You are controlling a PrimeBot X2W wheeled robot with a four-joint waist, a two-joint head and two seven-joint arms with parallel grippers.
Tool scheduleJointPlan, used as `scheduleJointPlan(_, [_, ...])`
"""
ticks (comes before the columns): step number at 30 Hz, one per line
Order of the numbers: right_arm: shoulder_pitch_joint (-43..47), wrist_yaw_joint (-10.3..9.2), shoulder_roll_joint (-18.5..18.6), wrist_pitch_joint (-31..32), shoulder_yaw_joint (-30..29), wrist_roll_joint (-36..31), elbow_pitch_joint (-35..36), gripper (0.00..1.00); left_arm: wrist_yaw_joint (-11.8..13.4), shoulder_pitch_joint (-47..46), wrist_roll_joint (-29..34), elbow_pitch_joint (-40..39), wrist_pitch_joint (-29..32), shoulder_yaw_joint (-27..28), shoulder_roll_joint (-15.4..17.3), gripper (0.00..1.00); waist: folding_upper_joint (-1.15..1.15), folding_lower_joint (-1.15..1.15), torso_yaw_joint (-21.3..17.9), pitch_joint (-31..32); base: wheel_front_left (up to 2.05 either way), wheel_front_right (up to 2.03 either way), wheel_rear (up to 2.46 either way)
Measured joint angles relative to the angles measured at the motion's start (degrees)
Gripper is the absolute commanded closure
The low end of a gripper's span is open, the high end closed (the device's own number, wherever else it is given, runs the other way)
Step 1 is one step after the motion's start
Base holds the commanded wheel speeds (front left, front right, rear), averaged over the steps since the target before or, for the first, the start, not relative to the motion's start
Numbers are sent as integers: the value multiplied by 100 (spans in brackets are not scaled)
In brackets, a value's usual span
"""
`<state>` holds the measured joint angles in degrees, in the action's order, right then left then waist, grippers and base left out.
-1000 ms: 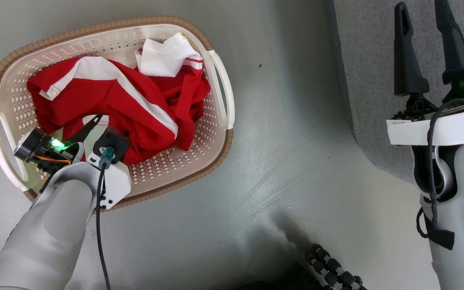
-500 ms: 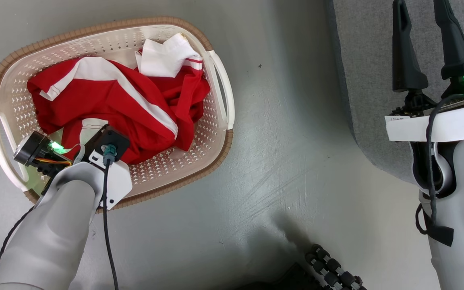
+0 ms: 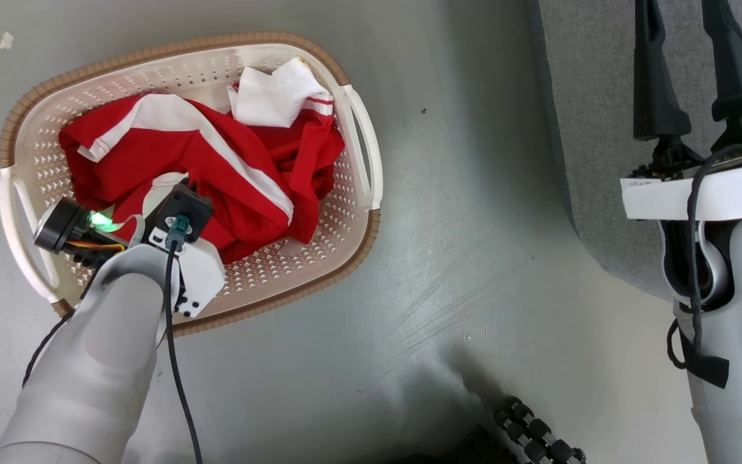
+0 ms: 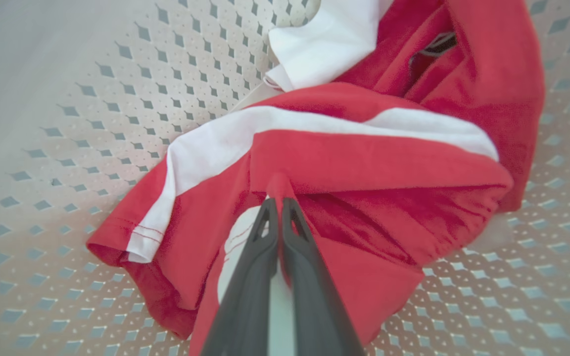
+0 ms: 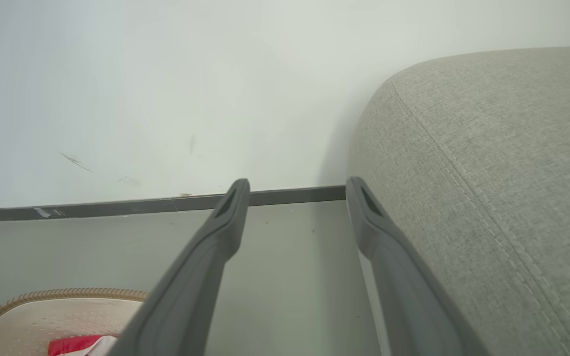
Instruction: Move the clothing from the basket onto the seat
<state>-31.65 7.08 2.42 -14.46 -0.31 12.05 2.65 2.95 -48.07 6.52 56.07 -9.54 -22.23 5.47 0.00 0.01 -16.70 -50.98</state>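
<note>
Now | left gripper (image 4: 280, 200) pinching clothing (image 4: 364, 163) inside basket (image 3: 171, 45) | right gripper (image 5: 298, 185) spread wide by seat (image 5: 488, 173) edge

Red-and-white striped clothing (image 3: 216, 154), cream basket (image 3: 358, 161), grey seat (image 3: 590, 129)

You have a smooth grey-green floor (image 3: 461, 193) with pale scuff streaks across its middle. The oval cream basket (image 3: 171, 48) with its brown rim stands on it, well apart from the grey seat (image 3: 590, 129), with bare floor between them. A small white scrap (image 3: 5, 40) lies near the basket's rim, not touching it. Black rollers (image 3: 538, 432) sit on the floor's near side. At the far edge, a dark skirting strip (image 5: 117, 207) meets the wall.
</note>
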Motion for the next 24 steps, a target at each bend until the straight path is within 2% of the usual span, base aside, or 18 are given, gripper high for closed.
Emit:
scheduleJointPlan(12, [-43, 0, 1, -1, -68, -115, -71, 0, -44, -64, -301, -414, -365, 118, -120, 100, 0, 0, 183, 202, 0, 0, 0])
scheduleJointPlan(24, [-33, 0, 7, -24, -118, -439, -165, 0, -116, 5, -528, -1300, -476, 197, -191, 100, 0, 0, 454, 582, 0, 0, 0])
